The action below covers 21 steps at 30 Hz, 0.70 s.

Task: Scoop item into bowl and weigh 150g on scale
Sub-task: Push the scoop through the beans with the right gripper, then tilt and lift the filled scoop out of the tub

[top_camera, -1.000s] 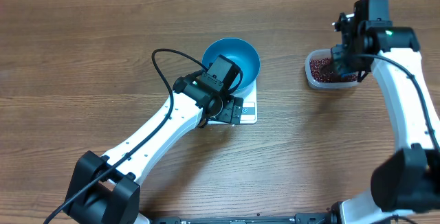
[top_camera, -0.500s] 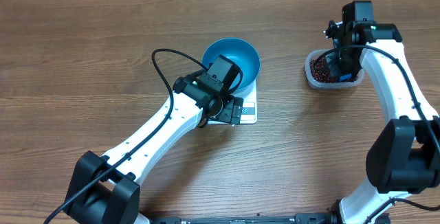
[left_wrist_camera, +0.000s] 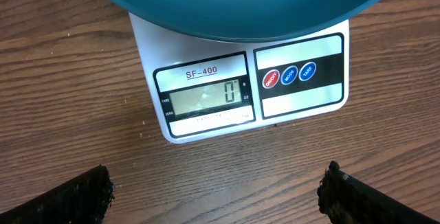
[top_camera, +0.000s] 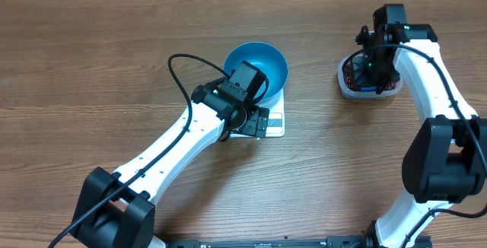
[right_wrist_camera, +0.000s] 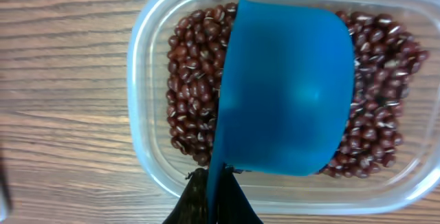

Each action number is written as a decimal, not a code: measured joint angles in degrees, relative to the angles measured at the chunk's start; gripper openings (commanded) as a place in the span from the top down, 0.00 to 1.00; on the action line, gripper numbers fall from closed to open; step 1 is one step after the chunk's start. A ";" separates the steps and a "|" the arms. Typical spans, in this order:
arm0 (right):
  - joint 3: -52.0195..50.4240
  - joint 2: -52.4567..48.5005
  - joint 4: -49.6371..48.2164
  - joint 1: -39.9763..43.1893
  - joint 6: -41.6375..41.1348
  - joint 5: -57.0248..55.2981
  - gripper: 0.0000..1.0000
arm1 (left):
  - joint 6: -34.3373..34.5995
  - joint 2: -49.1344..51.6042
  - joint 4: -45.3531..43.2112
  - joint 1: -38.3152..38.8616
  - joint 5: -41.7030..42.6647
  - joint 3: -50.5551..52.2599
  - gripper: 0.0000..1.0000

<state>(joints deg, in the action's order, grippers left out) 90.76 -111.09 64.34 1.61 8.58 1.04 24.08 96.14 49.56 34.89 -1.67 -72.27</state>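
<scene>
Scoop [right_wrist_camera: 289, 93] handle pinched in right hand [right_wrist_camera: 213, 200], over beans [right_wrist_camera: 192, 93]; left hand [left_wrist_camera: 216, 189] wide, empty, near scale [left_wrist_camera: 299, 100].

I am seeing both arms wearing smooth white shells between bulky black joint housings, left arm [top_camera: 175, 141] and right arm [top_camera: 440, 77] alike. A thin black cable [top_camera: 176, 69] is looping off the left one. A small green light [top_camera: 405, 27] is glowing on the right wrist housing. The left claw [left_wrist_camera: 216, 195] fingertips [left_wrist_camera: 82, 196] are showing black and rough-edged.
</scene>
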 measured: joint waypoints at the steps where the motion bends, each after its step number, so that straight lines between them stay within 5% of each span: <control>1: 0.00 -0.04 0.17 0.31 -0.07 0.74 0.96 | 0.00 0.00 -0.02 0.02 0.00 0.00 0.00; 12: -0.46 -2.23 0.87 16.63 0.22 31.32 0.96 | 0.00 0.00 -0.02 0.02 0.15 0.00 0.00; 21: -0.57 -2.99 0.81 23.96 0.46 41.53 0.96 | 0.00 0.00 0.00 0.02 0.17 0.00 0.00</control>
<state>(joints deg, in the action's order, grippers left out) 90.19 -114.08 65.14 25.56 9.04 42.57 24.08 96.14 49.56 34.92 -1.50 -72.27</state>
